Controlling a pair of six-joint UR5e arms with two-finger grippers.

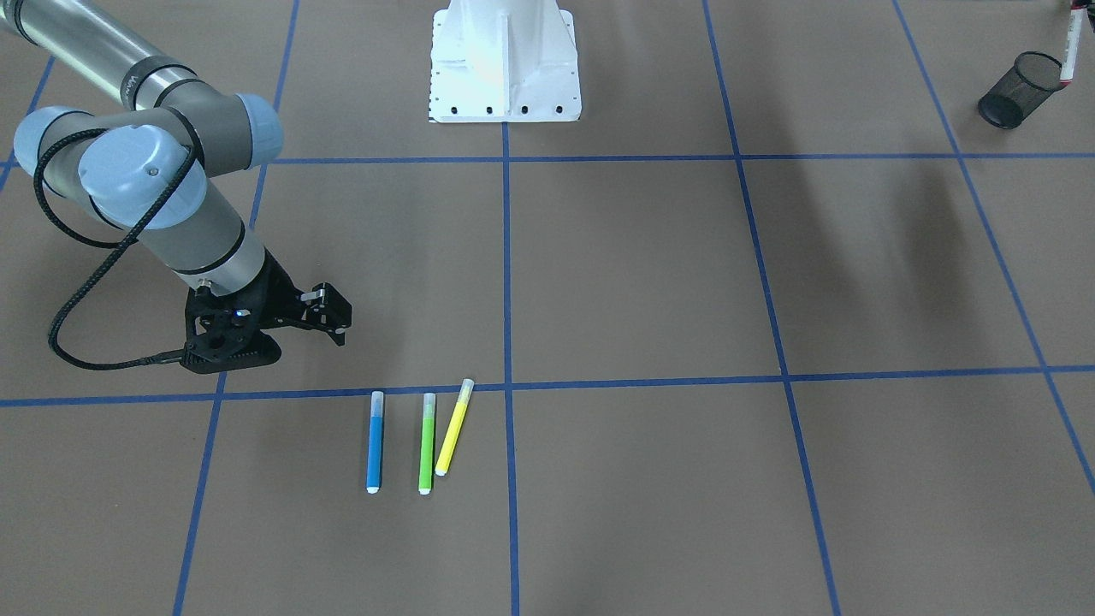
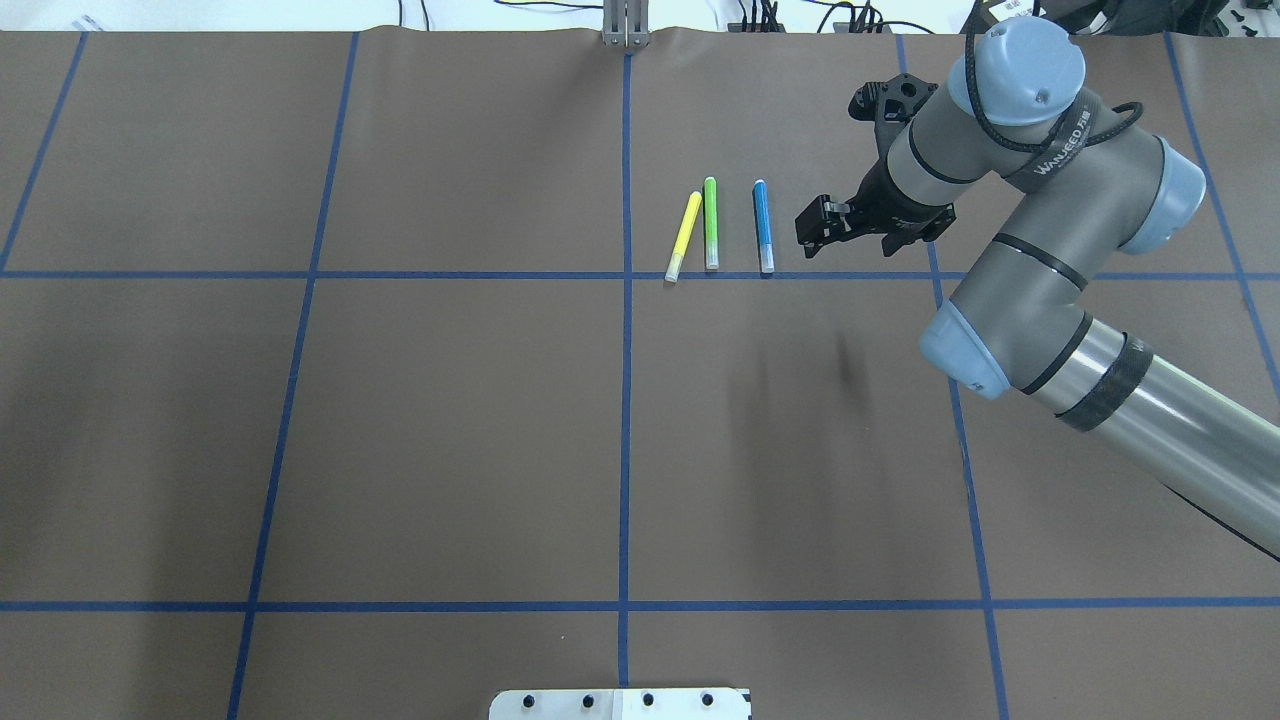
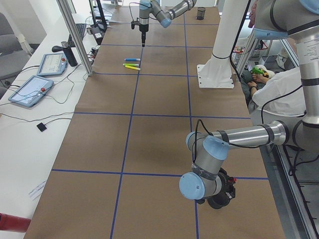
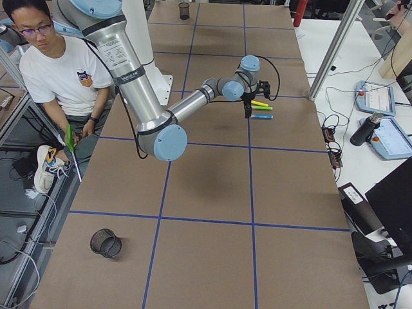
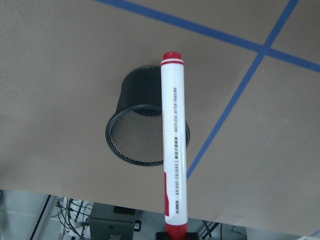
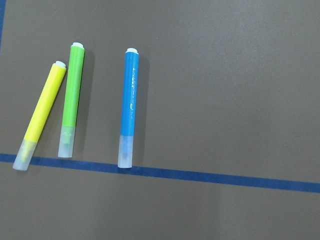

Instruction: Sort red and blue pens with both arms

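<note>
— Black mesh, round, mouth open to us: the pen cup [image 5: 145, 132] stands on the brown paper table [image 2: 450, 450] at the robot's left end. Through its mouth we see only its own mesh.

— And the red marker [image 5: 174, 140]?

— White barrel with small print, red at both ends. It hangs above the cup, crossing its rim in the left wrist view, not inside it. The left gripper [image 5: 172, 236] clamps its near red end.

— We spot a second mesh cup [image 4: 106, 243] at the robot's right end, too small for us to read its inside.

— The blue highlighter [image 6: 129, 105] has a blue body, a translucent cap and a white end. It lies flat, its cap tip on a blue tape line [image 6: 225, 177], just beside the green highlighter [image 6: 71, 95]. The yellow highlighter [image 6: 42, 112] leans towards that one.

— The right arm [image 2: 1040, 260] comes in bent at the wrist. The right gripper [image 2: 815, 232] points down and hovers near the blue highlighter, on the robot's right of it and apart from it. Its jaws are spread wide.

— The left arm [image 3: 234, 135] folds low over its cup.
</note>
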